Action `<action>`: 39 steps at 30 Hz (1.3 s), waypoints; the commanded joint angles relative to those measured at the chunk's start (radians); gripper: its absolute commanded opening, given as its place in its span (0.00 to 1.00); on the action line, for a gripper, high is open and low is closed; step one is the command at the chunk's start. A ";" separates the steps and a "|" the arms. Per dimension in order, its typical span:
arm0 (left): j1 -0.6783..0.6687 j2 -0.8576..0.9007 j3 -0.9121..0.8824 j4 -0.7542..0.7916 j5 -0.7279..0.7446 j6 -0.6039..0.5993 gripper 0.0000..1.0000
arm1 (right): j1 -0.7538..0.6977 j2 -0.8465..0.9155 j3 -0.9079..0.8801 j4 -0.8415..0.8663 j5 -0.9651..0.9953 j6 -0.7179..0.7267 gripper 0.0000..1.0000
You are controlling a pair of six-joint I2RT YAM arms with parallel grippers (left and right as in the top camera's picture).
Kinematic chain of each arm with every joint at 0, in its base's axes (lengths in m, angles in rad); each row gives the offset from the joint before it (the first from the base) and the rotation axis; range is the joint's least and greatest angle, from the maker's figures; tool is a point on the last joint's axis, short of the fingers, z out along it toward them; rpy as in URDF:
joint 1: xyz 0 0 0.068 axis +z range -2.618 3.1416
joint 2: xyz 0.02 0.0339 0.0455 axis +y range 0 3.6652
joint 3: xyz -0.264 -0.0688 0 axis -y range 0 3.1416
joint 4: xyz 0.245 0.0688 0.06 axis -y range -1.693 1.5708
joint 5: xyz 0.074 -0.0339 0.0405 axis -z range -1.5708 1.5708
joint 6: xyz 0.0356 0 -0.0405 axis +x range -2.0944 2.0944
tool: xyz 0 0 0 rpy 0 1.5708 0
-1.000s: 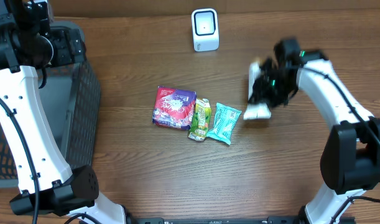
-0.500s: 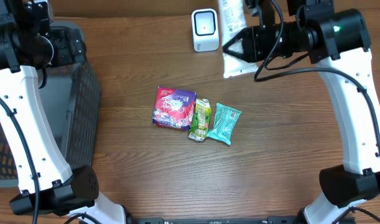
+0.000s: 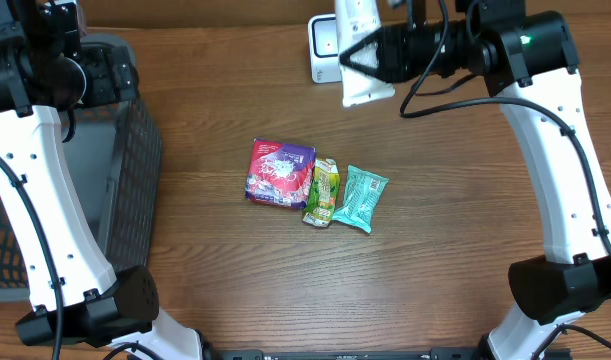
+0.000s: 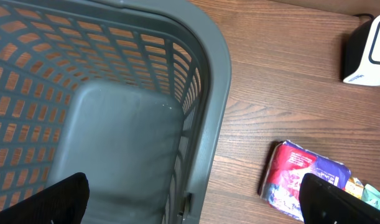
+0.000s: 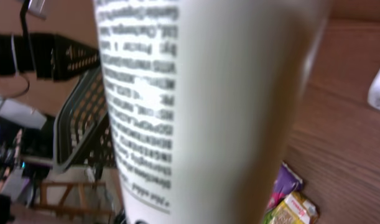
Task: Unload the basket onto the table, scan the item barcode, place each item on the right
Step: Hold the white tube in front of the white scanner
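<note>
White tube (image 3: pixel 363 85) with black print, aloft near the white scanner (image 3: pixel 320 55).

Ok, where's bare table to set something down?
Bare wood between the basket and purple pack, across the front of the table, and right of the teal packet. Crowded by the scanner, where the tube hangs.

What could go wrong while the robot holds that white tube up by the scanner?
1. The white tube hangs very close to the scanner, so it might bump it and tip it over.
2. The right gripper holds the tube up in the air, so it could slip out and fall.
3. The right wrist view shows only small print on the tube, no barcode, so the scan might miss.
</note>
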 commanded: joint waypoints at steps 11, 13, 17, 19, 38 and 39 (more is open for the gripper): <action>-0.009 -0.006 0.002 0.002 0.011 0.016 1.00 | 0.104 0.027 0.063 0.123 0.903 0.007 0.03; -0.009 -0.006 0.002 0.002 0.011 0.016 1.00 | 0.161 0.078 0.062 0.147 1.139 -0.064 0.03; -0.009 -0.006 0.002 0.002 0.011 0.016 0.99 | 0.233 0.208 0.062 0.247 1.455 -0.219 0.04; -0.009 -0.006 0.002 0.002 0.011 0.016 1.00 | 0.249 0.284 0.062 0.335 1.581 -0.309 0.04; -0.009 -0.006 0.002 0.002 0.011 0.016 1.00 | 0.214 0.656 0.058 0.913 1.803 -1.067 0.04; -0.009 -0.006 0.002 0.002 0.011 0.016 1.00 | 0.215 0.656 0.058 0.912 1.797 -1.067 0.04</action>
